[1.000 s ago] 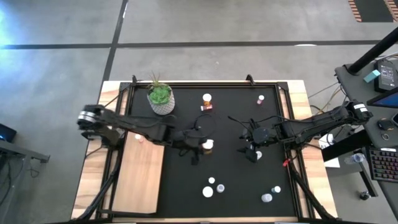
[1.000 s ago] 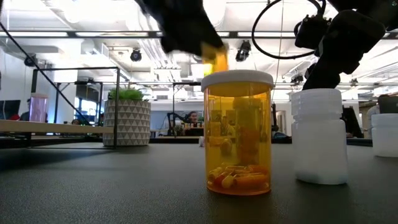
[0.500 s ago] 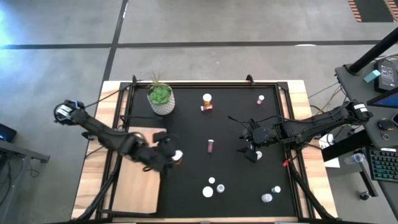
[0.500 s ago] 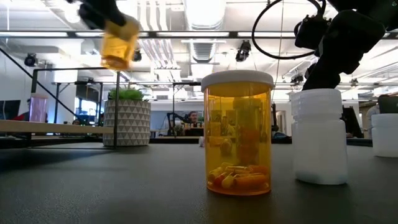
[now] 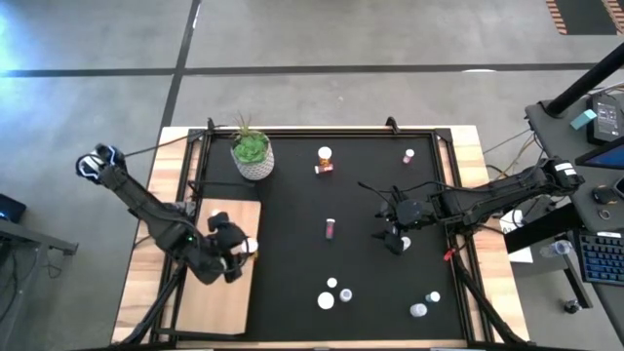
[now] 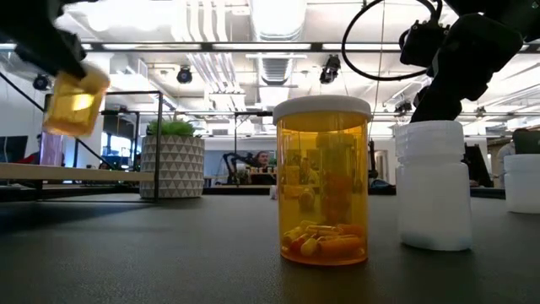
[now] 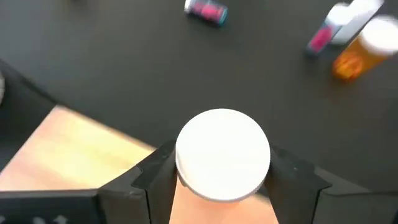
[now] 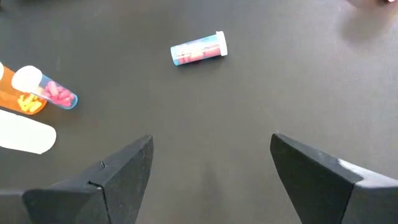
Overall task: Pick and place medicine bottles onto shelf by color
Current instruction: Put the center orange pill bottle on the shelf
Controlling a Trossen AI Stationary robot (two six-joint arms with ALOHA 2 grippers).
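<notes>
My left gripper (image 5: 242, 249) is shut on an orange pill bottle with a white cap (image 7: 222, 154), above the right edge of the light-wood shelf (image 5: 216, 278). The bottle also shows high in the low view (image 6: 74, 103). My right gripper (image 5: 390, 234) hangs open and empty over the black mat's right half (image 8: 211, 174). A maroon bottle (image 5: 331, 228) lies on its side mid-mat. An orange and a pink bottle (image 5: 324, 159) are at the far side, and several white ones (image 5: 332, 292) at the near side. My left gripper pinches the orange bottle between its two fingers (image 7: 158, 171), on opposite sides just at the white cap (image 7: 186, 180). The fingers slant down over the cap end. The bottle is lifted clear and hangs tilted below them (image 6: 74, 103).
A white speckled pot with a green plant (image 5: 252, 154) stands at the mat's far left. A pink bottle (image 5: 409, 154) stands far right, and two bottles (image 5: 425, 303) near right. A labelled bottle (image 8: 199, 48) lies ahead of my right gripper.
My left gripper has carried the orange bottle from the middle of the mat toward the table's left and near edges, to above the shelf's right edge. The bottle has stayed clear of the table and has come lower. My right arm has kept still.
</notes>
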